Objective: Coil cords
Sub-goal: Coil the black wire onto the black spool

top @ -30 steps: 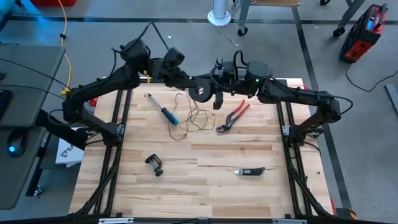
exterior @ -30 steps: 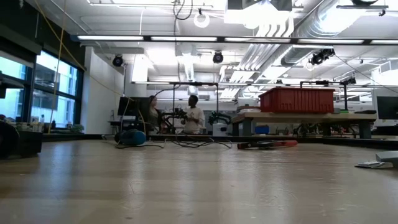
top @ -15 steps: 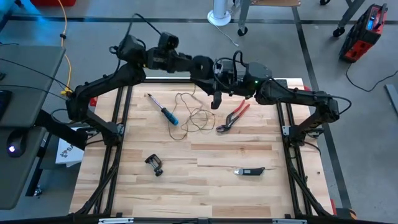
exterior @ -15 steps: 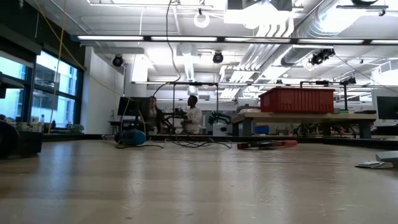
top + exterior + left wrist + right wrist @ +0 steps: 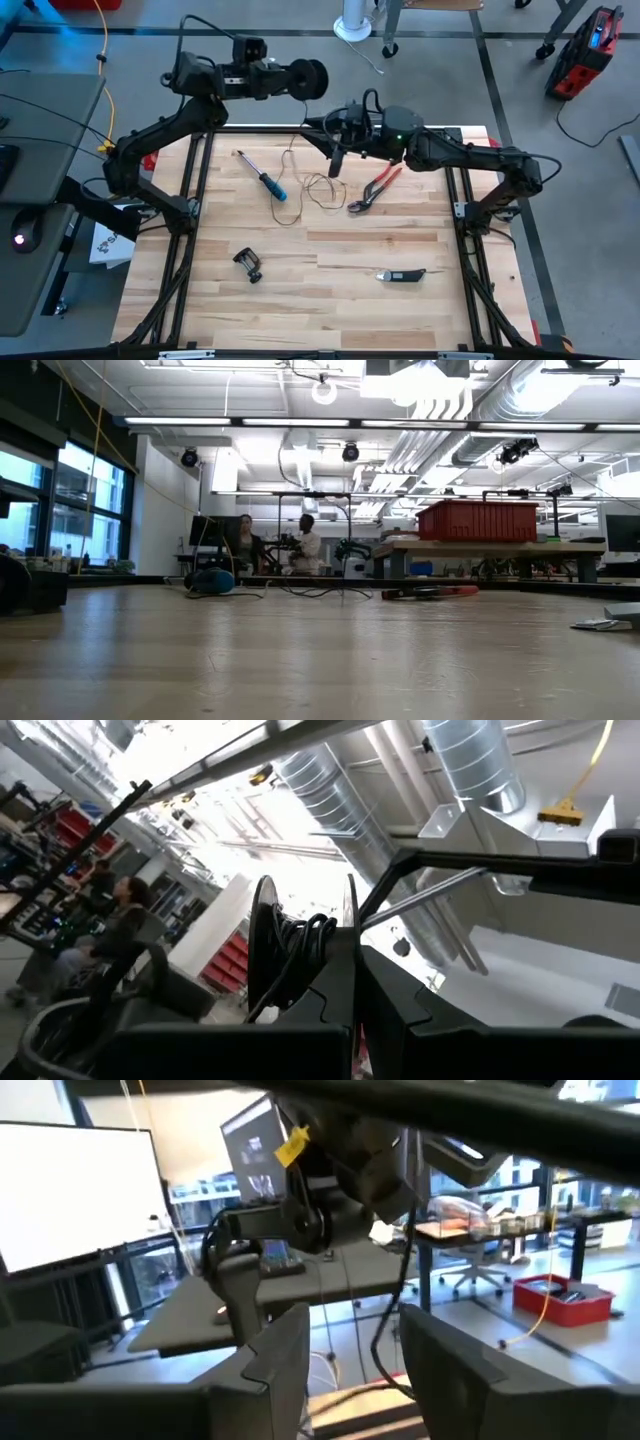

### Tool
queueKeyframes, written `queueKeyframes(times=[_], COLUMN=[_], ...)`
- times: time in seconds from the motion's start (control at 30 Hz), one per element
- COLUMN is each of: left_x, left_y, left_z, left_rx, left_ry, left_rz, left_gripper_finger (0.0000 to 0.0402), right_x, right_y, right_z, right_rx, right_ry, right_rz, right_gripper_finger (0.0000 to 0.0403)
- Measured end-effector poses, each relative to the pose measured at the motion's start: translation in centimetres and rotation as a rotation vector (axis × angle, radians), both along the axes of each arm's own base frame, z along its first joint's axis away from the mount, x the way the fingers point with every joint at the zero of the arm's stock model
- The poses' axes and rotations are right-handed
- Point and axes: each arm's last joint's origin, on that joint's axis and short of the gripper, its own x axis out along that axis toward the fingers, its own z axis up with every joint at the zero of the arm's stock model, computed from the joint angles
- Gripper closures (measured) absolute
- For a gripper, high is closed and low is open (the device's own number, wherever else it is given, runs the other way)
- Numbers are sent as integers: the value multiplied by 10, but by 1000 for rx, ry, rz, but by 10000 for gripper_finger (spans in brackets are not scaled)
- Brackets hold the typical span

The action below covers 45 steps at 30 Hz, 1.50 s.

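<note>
The left gripper (image 5: 312,78) is raised beyond the far edge of the wooden table (image 5: 330,300), its fingers clamped on the small round black reel (image 5: 311,78); in the left wrist view the reel (image 5: 300,955) sits between the two dark fingers with dark turns of cord wound on its hub. The thin dark cord (image 5: 310,185) lies in loose loops on the far half of the table, between the blue-handled screwdriver (image 5: 262,176) and the red pliers (image 5: 376,187), with one strand running up from the loops toward the reel. The right gripper (image 5: 334,160) hangs over the far middle of the table, just beside the loops and near the pliers; its fingers (image 5: 285,1350) stand apart with nothing held between them. A small black clamp (image 5: 248,263) and a black folding knife (image 5: 402,275) lie on the near half of the table, well apart from the cord. In the low view, two people (image 5: 275,547) sit in the room behind the table.
</note>
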Motion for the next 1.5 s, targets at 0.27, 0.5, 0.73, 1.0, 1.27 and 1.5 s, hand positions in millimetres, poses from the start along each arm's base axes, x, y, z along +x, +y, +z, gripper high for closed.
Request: queueKeyframes(times=[0.27,0.5,0.73,1.0,1.27,1.5], left_x=[-3,-4,-5,-5,-5,-12], left_y=[-2,-2,-3,-3,-3,2], left_z=[2,3,4,4,4,6], left_rx=[22,27,37,37,38,58], left_ry=[-14,-14,-21,-21,-21,-28], left_rz=[15,13,14,14,15,53], left_gripper_finger=[402,402,401,402,402,402], right_x=[16,14,6,7,7,6], right_y=[-2,-3,-2,-3,-3,4], right_z=[-12,-10,-1,-2,0,0], right_rx=[-10,-51,-61,-71,-90,-76], right_ry=[-13,-10,-36,-38,-45,-34], right_rz=[-4,-47,-49,-65,-68,-49], right_gripper_finger=[252,272,283,315,385,400])
